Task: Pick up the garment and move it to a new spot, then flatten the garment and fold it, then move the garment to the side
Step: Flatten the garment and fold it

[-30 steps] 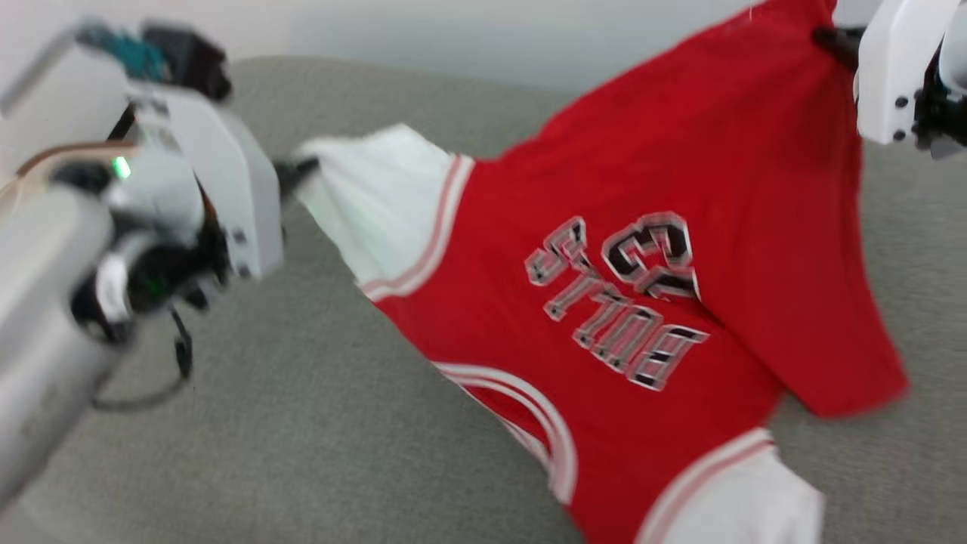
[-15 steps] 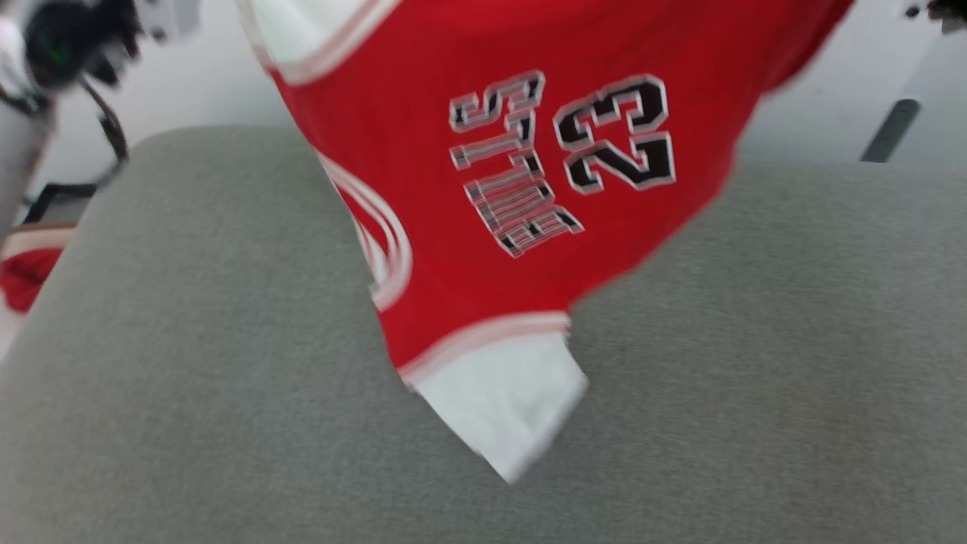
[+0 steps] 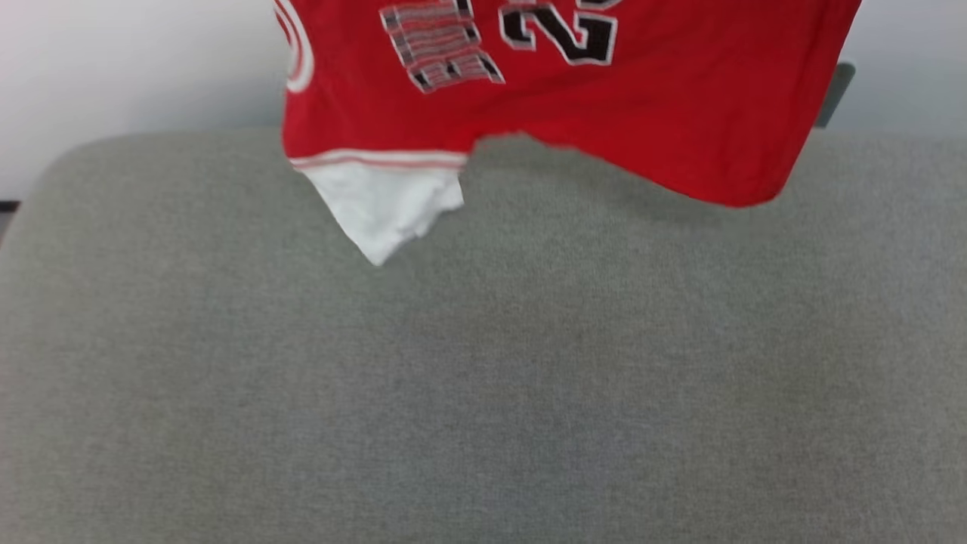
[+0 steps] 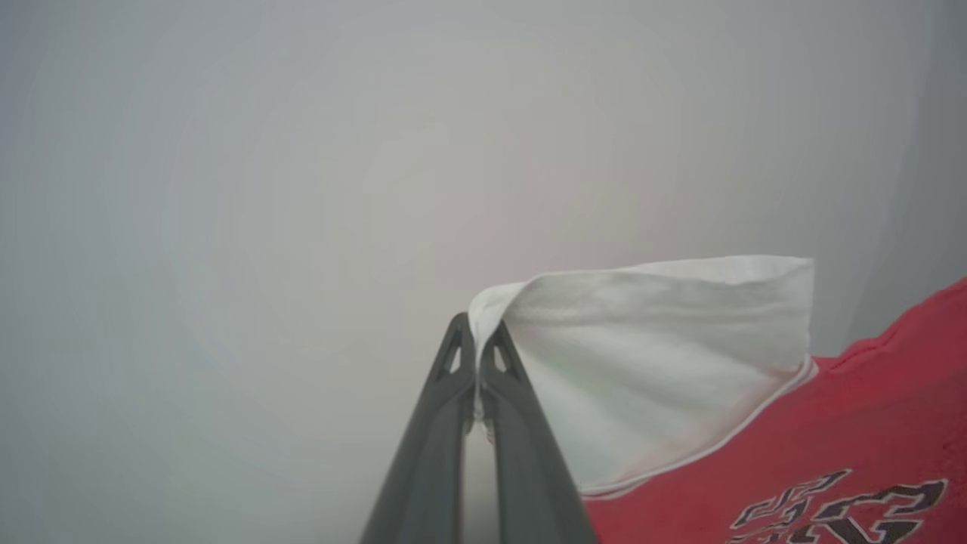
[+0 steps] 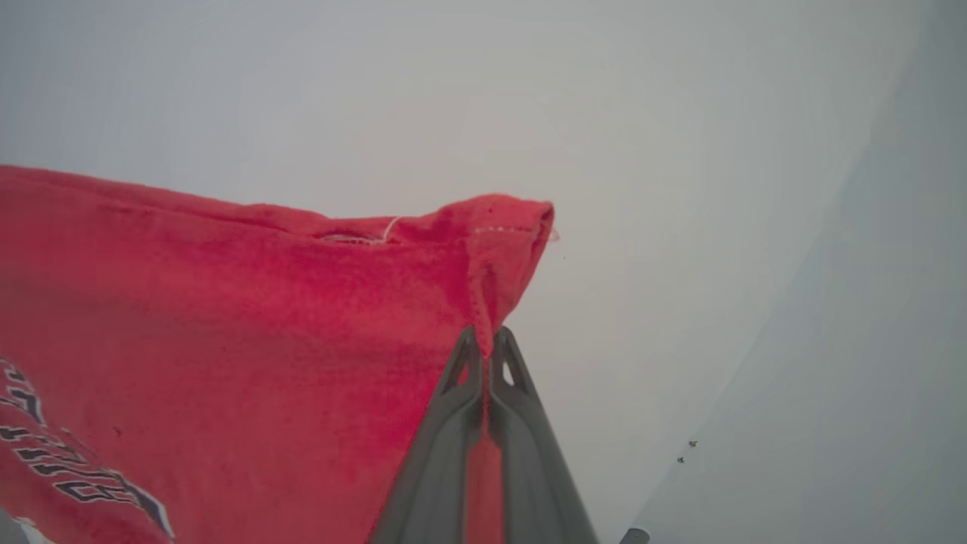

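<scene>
While the grey cushion (image 3: 483, 378) lies nearest, the garment (image 3: 642, 113) is held hanging above its far edge; its white sleeve (image 4: 650, 355) is pinched by the closed left pincer (image 4: 477, 355), a red corner (image 5: 506, 227) by the closed right pincer (image 5: 483, 347); a pale wall (image 3: 113, 68) is seen behind.

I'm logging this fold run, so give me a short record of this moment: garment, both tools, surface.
garment: red jersey, hanging in the air, print sideways
left tool: shut on the edge of the upper white sleeve
right tool: shut on a stitched red corner
lower sleeve: white, dangling; contact with the surface unclear
surface: grey cushion below the garment
</scene>
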Controlling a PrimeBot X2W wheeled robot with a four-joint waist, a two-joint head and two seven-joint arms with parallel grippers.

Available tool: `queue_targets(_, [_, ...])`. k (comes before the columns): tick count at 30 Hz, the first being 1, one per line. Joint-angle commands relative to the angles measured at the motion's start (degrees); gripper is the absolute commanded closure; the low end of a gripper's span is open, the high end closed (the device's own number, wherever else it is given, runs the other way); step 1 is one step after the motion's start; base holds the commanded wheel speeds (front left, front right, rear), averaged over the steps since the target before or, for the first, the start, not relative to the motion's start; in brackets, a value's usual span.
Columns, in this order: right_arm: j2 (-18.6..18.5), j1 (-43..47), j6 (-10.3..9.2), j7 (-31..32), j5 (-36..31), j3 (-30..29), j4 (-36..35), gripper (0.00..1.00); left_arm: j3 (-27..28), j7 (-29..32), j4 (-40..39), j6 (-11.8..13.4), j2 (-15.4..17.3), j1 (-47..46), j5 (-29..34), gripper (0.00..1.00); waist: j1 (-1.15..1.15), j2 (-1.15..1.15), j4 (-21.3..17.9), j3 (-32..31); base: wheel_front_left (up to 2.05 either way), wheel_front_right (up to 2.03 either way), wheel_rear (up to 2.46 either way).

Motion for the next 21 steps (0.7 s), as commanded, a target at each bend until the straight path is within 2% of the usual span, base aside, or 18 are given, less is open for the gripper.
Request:
queue_targets(1, [-0.08,-1.24,-0.06,-0.53,-0.51,-0.67,0.39,1.0,0.26,-1.15,1.08,-0.39,-0.23,-2.1,0.56,1.0,0.0,0.0,-1.07,3.03,0.0,0.0,0.0])
queue_targets(10, [-0.3,-6.73,-0.06,-5.12,-4.51,-3.13,0.8,1.0,1.21,-7.79,6.13,-1.79,-0.07,-11.55,2.92,1.0,0.0,0.0,-2.77,15.64,0.0,0.0,0.0])
queue_targets(17, [1.45,-12.03,-0.06,-18.12,-14.18,-6.54,2.75,1.0,1.72,-17.67,8.06,-1.97,-0.97,-20.32,6.14,1.0,0.0,0.0,-3.4,27.28,0.0,0.0,0.0])
queue_targets(18, [1.45,-12.03,-0.06,-18.12,-14.18,-6.54,2.75,1.0,1.72,-17.67,8.06,-1.97,-0.97,-20.32,6.14,1.0,0.0,0.0,-3.4,27.28,0.0,0.0,0.0])
queue_targets(21, [2.65,-14.11,-0.06,-24.08,-19.12,-8.69,4.24,1.0,1.59,-22.17,8.82,-2.52,-2.16,-23.64,7.29,1.0,0.0,0.0,-2.74,31.51,0.0,0.0,0.0])
